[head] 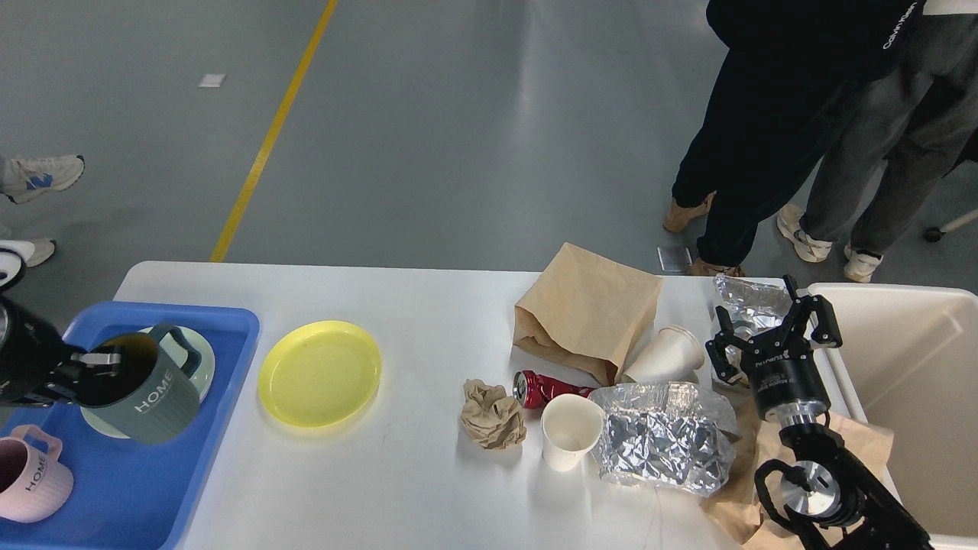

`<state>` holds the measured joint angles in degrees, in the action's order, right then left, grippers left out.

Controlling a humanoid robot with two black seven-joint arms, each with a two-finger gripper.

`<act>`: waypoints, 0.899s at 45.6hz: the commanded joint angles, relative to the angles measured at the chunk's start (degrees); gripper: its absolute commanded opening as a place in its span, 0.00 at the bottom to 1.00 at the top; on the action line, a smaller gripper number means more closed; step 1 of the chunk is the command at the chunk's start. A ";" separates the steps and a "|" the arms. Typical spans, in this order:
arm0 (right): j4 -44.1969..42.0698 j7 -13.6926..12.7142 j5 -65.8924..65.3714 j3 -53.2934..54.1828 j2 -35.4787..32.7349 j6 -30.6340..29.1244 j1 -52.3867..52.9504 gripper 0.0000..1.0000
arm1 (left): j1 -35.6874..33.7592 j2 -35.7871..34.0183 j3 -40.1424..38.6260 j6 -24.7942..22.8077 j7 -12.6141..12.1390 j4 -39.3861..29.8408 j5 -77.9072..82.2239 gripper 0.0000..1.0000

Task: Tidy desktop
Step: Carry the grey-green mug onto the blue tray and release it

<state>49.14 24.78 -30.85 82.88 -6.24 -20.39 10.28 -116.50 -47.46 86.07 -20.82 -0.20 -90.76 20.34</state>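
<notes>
- Head view: the counter (428, 489) is a broad white tabletop with rounded corners, matte and faintly scuffed, filling the lower part of the frame from the blue tray (153, 496) at the left to the cream bin (917, 367) at the right.
- The left gripper (95, 359) is over the tray, its jaws clamped on the rim of a grey-green mug (149, 397) marked HOME, one finger inside and one outside; the mug tilts above a pale green plate (200, 365).
- A pink mug (30, 477) stands in the tray's near left corner.
- A yellow plate (319, 373) lies flat on the bare counter just right of the tray.
- Right of centre is litter: a crumpled brown paper ball (493, 414), a red can (539, 386) on its side, an upright white paper cup (569, 439), a tipped paper cup (665, 353), a brown paper bag (584, 309) and crinkled foil (661, 443).
- The right gripper (772, 328) is near the bin, jaws spread apart and holding nothing, with another foil bag (745, 294) behind it.
</notes>
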 commanded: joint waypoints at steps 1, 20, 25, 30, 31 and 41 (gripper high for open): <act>-0.01 0.00 0.00 0.00 0.00 0.00 0.00 1.00 | 14.79 -2.64 -6.51 1.39 0.46 7.08 3.66 0.00; -0.01 0.00 0.00 0.00 0.00 0.00 0.00 1.00 | 41.79 -3.87 -27.08 1.74 0.81 26.25 8.14 0.00; -0.10 0.00 0.00 0.00 0.00 0.00 0.00 1.00 | 44.52 -3.96 -30.78 1.66 0.64 26.51 9.02 0.00; -0.10 0.00 0.00 0.00 0.00 0.00 0.00 1.00 | 45.84 -3.96 -32.10 1.74 0.37 26.60 9.55 0.00; -0.01 0.00 0.00 0.00 0.00 0.00 0.00 1.00 | 45.84 -3.96 -32.10 1.74 0.37 26.69 9.55 0.00; -0.01 0.00 0.00 0.00 0.00 0.00 0.00 1.00 | 46.01 -3.87 -32.01 1.83 0.64 27.13 9.64 0.01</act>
<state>49.07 24.78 -30.85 82.88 -6.24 -20.39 10.28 -70.62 -51.41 54.00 -19.08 0.23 -63.88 29.94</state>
